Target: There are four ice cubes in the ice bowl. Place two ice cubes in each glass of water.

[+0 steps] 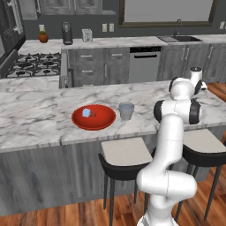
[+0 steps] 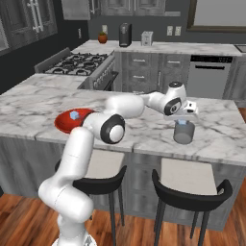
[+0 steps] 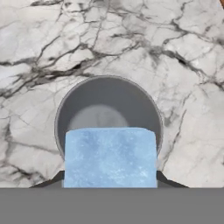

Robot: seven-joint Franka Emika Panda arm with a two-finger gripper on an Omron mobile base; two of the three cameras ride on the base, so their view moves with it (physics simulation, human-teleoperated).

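Note:
My gripper is shut on a pale blue ice cube, with a dark finger tip at each side of it. Directly beyond the cube is the open mouth of a grey glass of water on the marble counter. From the right base view, the gripper hangs just above that glass. The other glass stands right of the red ice bowl, close to its rim. An ice cube lies in the bowl, and it shows again as the cube from the other side.
The marble island counter carries the bowl and both glasses. Two black stools with pale seats stand along its near side. Behind it are a stove, a dishwasher and a sink.

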